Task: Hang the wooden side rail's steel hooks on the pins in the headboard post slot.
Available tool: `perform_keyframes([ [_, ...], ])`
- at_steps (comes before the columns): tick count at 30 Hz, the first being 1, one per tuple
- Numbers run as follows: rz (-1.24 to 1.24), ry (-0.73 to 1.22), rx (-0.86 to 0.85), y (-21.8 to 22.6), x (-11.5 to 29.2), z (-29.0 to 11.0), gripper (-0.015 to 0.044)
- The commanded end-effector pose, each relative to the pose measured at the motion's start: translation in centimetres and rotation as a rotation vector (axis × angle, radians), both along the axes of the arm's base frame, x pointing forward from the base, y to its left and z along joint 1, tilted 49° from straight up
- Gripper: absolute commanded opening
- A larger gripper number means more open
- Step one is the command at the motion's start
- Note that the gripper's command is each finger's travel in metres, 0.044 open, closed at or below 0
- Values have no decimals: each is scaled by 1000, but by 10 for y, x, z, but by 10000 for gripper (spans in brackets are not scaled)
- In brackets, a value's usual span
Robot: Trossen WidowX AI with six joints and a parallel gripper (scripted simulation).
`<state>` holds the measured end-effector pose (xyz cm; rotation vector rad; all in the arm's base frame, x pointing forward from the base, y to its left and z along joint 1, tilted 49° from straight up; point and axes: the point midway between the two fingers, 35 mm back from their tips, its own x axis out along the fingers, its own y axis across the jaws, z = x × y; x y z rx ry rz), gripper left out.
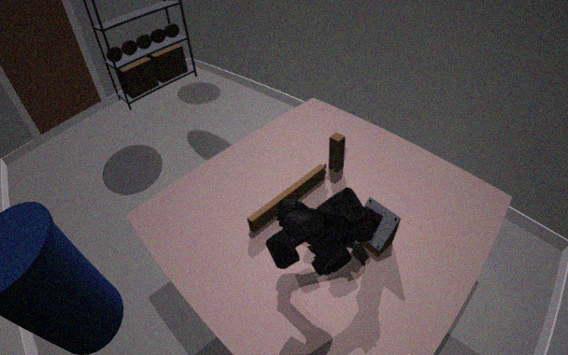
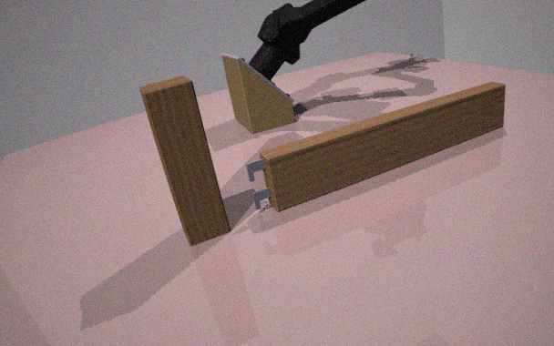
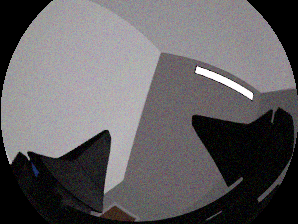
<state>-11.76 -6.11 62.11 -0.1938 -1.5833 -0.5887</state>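
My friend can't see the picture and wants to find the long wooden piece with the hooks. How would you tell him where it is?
Find the big pink table. Near its middle a short wooden post stands upright, and right beside it the wooden side rail lies on its long edge. It is the only long, lying piece, and two small grey steel hooks stick out of its end toward the post.

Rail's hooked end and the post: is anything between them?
Nothing but bare table. In the exterior view the rail stands on its edge, its two steel hooks pointing at the post across a short gap, not touching it.
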Motion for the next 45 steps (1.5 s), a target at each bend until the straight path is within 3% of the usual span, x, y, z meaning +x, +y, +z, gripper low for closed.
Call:
perform_keyframes([
  [1, 2, -2, 1, -1, -1, 0, 426],
  [21, -57, -103, 207, -77, -52, -37, 440],
  [34, -212, -78, 571, -177, -88, -109, 440],
  [45, -240, 25, 819, -254, -79, -174, 440],
])
